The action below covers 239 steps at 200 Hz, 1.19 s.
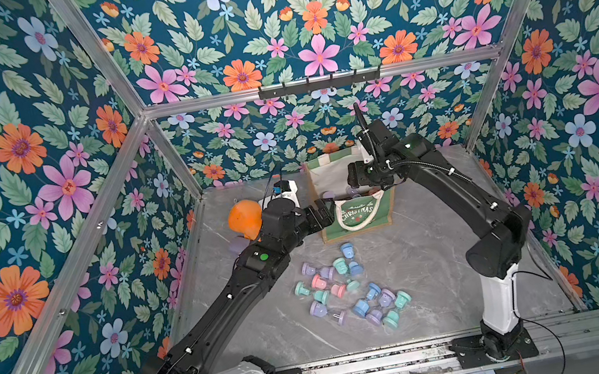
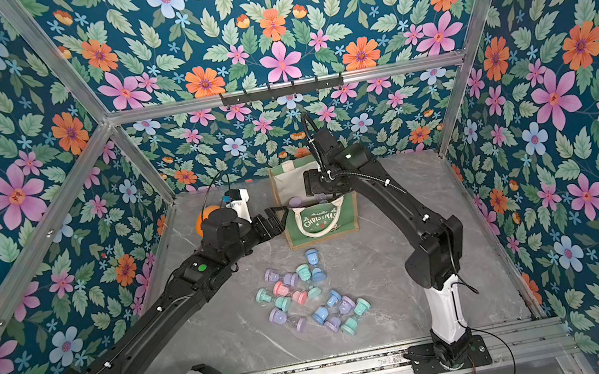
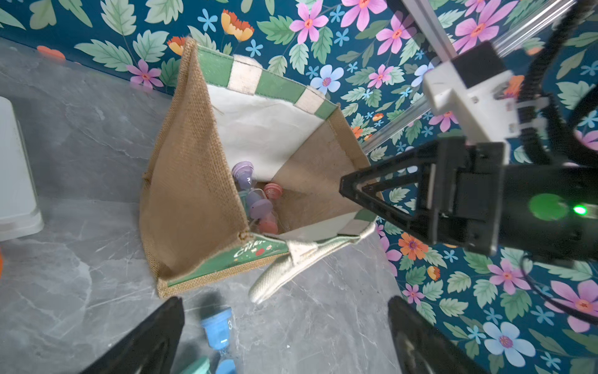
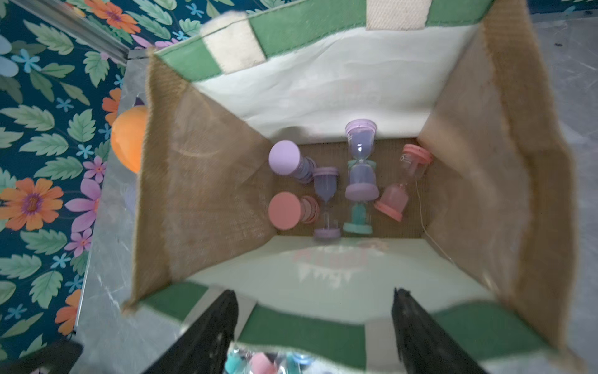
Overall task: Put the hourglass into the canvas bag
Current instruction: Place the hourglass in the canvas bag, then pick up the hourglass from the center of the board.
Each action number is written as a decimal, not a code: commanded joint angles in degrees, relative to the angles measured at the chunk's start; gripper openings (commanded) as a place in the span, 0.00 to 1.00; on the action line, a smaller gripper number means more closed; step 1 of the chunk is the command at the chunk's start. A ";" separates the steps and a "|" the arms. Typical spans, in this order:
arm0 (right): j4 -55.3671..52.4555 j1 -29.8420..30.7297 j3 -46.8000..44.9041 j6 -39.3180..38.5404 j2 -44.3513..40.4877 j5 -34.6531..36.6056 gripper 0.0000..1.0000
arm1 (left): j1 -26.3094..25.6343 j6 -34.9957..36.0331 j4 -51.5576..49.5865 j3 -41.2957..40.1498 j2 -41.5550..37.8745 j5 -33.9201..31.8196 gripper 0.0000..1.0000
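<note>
Marble tabletop (image 1: 447, 253) carries the canvas bag (image 1: 384, 214). Right wrist view bares hourglasses (image 4: 360, 162) on its floor, barely seen in the top views. Right gripper (image 4: 314, 291) and left gripper (image 3: 284, 299) both gape, empty.

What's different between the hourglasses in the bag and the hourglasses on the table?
Number: the bag holds about six; the table carries far more. Colour: the bag hourglasses are purple, pink and one teal; the table hourglasses add blue. Layout: the bag hourglasses crowd together, a purple one over the teal; the table hourglasses lie spread loosely. Both sets share the same small pastel shape.
</note>
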 commanded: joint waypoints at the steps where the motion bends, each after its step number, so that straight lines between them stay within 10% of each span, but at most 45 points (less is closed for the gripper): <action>1: -5.36 2.60 -4.04 4.43 -4.67 5.40 0.77 | -1.83 -1.94 -3.37 -0.84 -1.84 -4.52 1.00; 102: -2.32 23.42 -47.09 36.15 -30.70 14.16 0.81 | -13.12 -11.76 -14.00 -3.96 -8.08 -17.39 1.00; 239: 15.10 39.74 -70.91 67.38 -24.99 8.05 0.78 | -16.55 -15.36 -17.43 -1.70 -6.96 -20.26 1.00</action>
